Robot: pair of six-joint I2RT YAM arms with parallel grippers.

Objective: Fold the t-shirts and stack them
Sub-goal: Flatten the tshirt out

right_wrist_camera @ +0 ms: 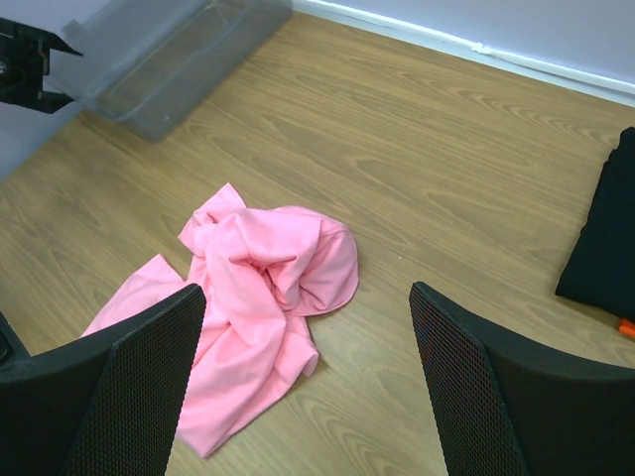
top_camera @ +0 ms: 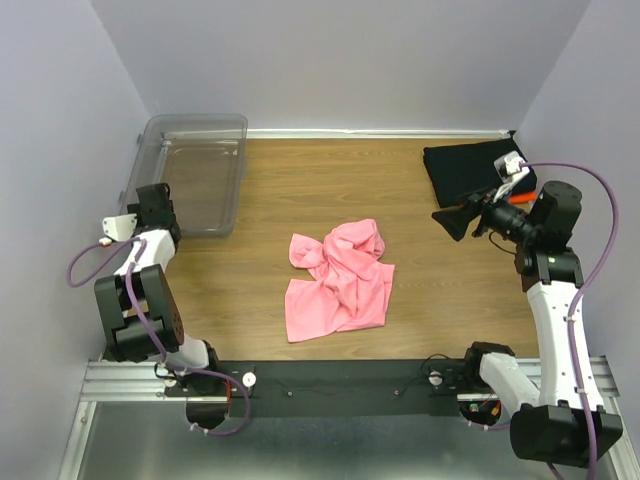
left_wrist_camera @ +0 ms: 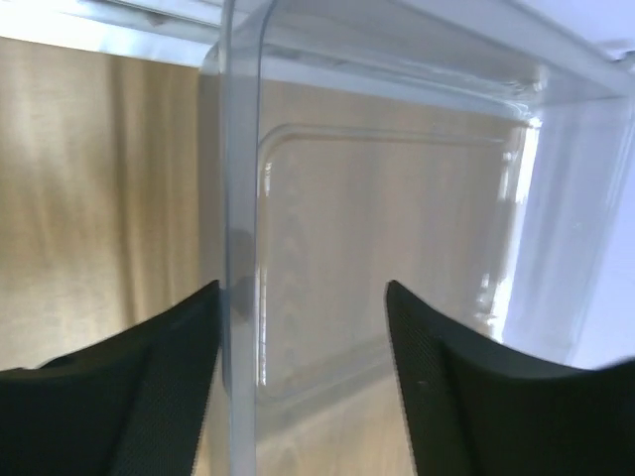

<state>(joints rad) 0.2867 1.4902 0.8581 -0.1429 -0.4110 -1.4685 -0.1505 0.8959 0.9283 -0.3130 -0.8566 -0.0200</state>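
Since the pink shirt [top_camera: 340,282] lies crumpled in the middle of the counter [top_camera: 320,180], not yet folded, the coming move prob. turns on who reaches it first; the right pincer [right_wrist_camera: 308,297] is the nearer one, its fingers wide apart w/ nothing between them, and it points at the heap; seen from above, the shirt sits to that pincer's left and a bit nearer the arm bases; the heap's long axis runs roughly far-to-near, bunched at the far end, flatter at the near-left end; the left pincer [left_wrist_camera: 303,297] faces the other way, fingers apart, straddling the wall of the clear bin [top_camera: 195,150] at the far-left corner w/o clamping it, so it's well apart from the shirt; a folded black shirt [top_camera: 465,170] w/ a bit of orange shirt [right_wrist_camera: 625,325] beside it lies at the far right, behind the right pincer; prob. the stack's spot.
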